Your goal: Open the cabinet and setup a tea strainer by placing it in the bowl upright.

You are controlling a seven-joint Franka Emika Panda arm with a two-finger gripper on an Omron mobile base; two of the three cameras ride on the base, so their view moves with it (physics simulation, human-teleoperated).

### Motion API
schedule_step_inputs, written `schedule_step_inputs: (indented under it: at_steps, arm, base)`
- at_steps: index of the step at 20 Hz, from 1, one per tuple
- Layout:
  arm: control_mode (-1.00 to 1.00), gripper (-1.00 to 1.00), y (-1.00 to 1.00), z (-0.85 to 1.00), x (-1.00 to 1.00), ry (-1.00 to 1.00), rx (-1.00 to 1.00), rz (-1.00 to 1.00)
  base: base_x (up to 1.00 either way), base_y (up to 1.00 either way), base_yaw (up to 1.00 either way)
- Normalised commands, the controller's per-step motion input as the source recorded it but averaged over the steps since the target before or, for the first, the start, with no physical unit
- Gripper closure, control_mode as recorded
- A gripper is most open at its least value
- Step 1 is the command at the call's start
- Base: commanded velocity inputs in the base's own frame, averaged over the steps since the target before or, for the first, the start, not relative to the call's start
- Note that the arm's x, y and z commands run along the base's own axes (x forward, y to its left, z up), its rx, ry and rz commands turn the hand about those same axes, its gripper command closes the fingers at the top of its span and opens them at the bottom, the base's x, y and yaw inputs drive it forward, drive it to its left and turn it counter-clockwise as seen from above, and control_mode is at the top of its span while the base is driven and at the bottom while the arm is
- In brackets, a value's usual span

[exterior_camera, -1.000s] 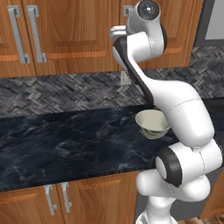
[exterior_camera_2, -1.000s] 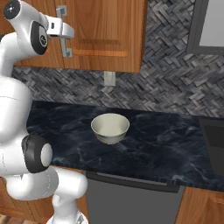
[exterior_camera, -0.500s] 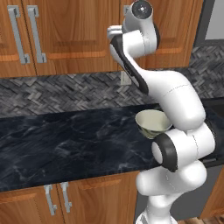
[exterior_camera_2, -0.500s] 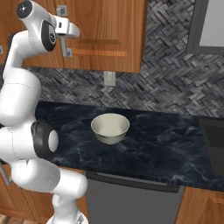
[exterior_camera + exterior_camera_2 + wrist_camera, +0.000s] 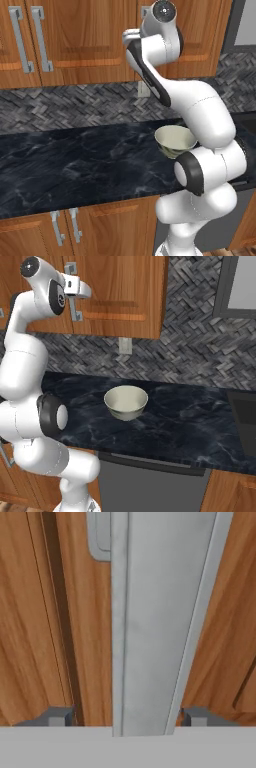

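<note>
Gripper (image 5: 120, 716) straddled the one silver handle (image 5: 150, 622) of your cabinet (image 5: 120, 291), a finger each side, not visibly pinching it. Door was closed. One bowl (image 5: 126, 402) sat on the counter (image 5: 190, 426). Your arm hid a sliver of the bowl's right edge from the left.

Arm (image 5: 200, 115) is showing glossy white rounded shells throughout, segments bulging like capsules. Dark grey-black rings are marking the joints, one broad band at the lower elbow. Round dark cap with a pale centre is sitting on the topmost joint. Hand (image 5: 75, 288) is ending in a light grey block; finger tips (image 5: 55, 717) are reading dark grey, squared.
</note>
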Motion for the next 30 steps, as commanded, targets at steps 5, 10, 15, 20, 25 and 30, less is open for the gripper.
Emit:
schedule_step_inputs:
  at_steps: [5, 10, 15, 20, 25, 30]
  arm:
    - [-1.0, 1.0, 0.0, 0.0, 0.19, 0.0, 0.0, 0.02]
    - [-1.0, 1.0, 0.0, 0.0, 0.13, 0.0, 0.0, 0.01]
    - [-1.0, 1.0, -0.06, 0.01, -0.29, 0.0, 0.01, 0.0]
    - [-1.0, 1.0, -0.65, 0.11, -0.98, 0.0, 0.18, 0.0]
    - [-1.0, 1.0, -0.62, 0.09, -1.0, 0.0, 0.2, 0.04]
    - [-1.0, 1.0, -0.62, 0.1, -1.0, 0.0, 0.21, 0.11]
  base:
    - [0.0, 0.0, 0.0]
    - [0.0, 0.0, 0.0]
    - [0.0, 0.0, 0.0]
    - [0.0, 0.0, 0.0]
    - [0.0, 0.0, 0.0]
    - [0.0, 0.0, 0.0]
